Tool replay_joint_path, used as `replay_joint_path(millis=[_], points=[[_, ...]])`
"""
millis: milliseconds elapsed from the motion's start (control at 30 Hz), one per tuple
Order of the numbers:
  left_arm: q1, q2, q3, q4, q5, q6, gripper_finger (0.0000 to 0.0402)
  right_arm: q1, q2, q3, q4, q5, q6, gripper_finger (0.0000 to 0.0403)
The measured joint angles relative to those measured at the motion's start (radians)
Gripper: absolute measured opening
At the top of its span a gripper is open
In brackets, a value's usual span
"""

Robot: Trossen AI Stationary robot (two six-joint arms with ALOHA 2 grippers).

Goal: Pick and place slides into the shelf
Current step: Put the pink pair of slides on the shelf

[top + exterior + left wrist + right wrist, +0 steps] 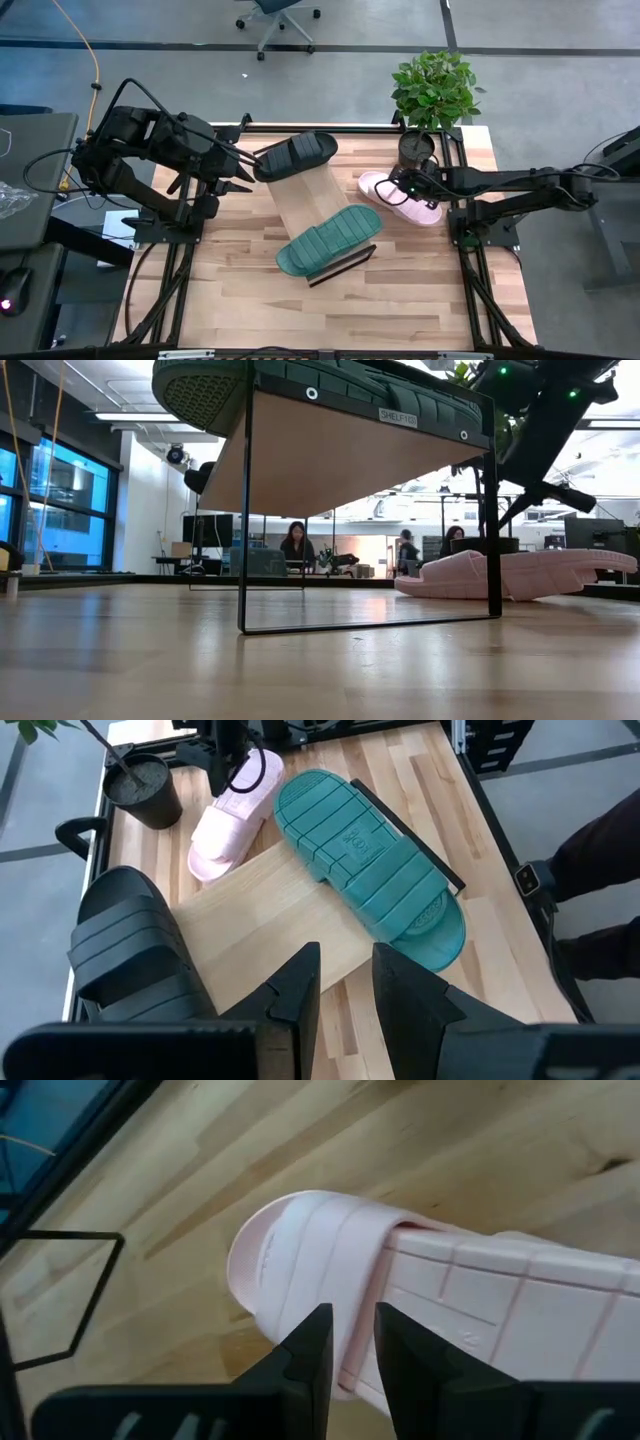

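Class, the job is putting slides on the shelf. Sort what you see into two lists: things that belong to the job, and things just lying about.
Belongs to the job:
black slide
green slide
pink slide
shelf
right gripper, over the pink slide

Just lying about:
potted plant
office chair

- Slides: three — one black slide, one dark green slide, one pale pink slide.
- Shelf: one.
- Potted plant: one.
- Robot arms: two.
- Office chair: one.
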Motion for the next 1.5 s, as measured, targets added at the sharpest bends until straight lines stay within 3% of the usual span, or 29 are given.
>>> replay_joint_path(millis=[167, 567, 900, 1133, 1333, 1500], points=[[0.000, 0.000, 0.000, 0.000, 0.000, -0.015, 0.0083, -0.009, 0.014, -0.001, 0.016, -0.040, -0.040, 0.0068], [0.000, 0.000, 0.000, 0.000, 0.000, -0.027, 0.0083, -0.009, 0.014, -0.002, -0.013, 0.000, -0.302, 0.0068], [0.000, 0.000, 0.000, 0.000, 0.000, -0.049, 0.0083, -0.009, 0.014, -0.002, -0.010, -0.067, -0.766, 0.0068], [0.000, 0.000, 0.000, 0.000, 0.000, -0.074, 0.0083, -0.009, 0.013, -0.002, -0.022, -0.095, -0.995, 0.0068], [0.000, 0.000, 0.000, 0.000, -0.001, -0.101, 0.0083, -0.008, 0.010, -0.002, -0.066, -0.093, -1.067, 0.0068], [0.000, 0.000, 0.000, 0.002, -0.004, -0.138, 0.0083, -0.008, -0.037, -0.002, -0.130, -0.083, -0.966, 0.0068]])
